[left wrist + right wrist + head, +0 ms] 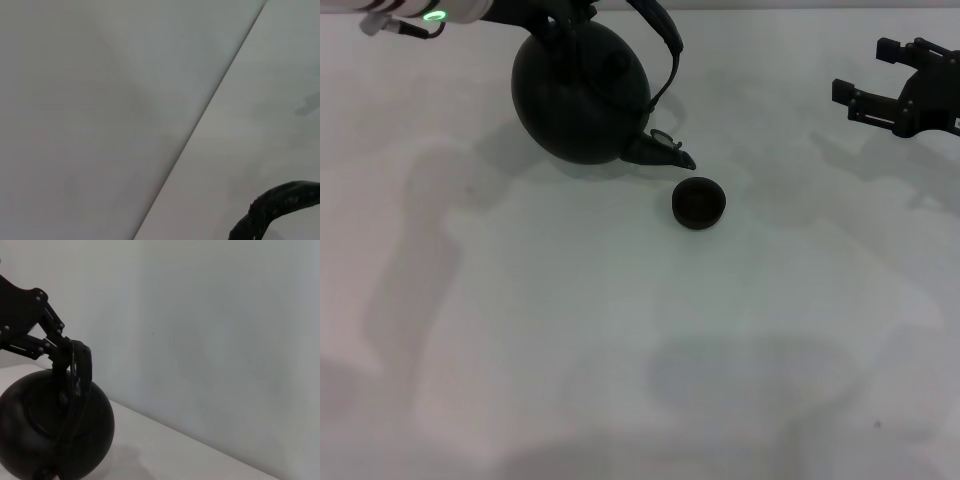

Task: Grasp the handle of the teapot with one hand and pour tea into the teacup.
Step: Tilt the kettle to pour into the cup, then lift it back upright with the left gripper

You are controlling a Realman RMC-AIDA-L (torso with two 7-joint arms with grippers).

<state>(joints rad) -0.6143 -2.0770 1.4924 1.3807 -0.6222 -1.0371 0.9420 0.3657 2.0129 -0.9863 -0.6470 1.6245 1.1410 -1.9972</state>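
Head view: white table (pixel 620 380), shadows.

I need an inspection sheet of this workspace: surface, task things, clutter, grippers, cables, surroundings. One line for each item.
Surface: white table, bare apart from the task things; soft shadows on it.
Teapot: matte black, tilted, spout pointing down toward the teacup.
Handle: held near its top by the left gripper.
Teacup: upright on the table, just beyond the spout tip; contents cannot be told.
Clutter: nothing seen.
Left gripper: shut on the handle, left of centre above the back of the table.
Right gripper: open, idle at the far right, away from teapot and teacup.
Cables: a short lead by the green light on the left arm.
Surroundings: plain pale wall behind the table.
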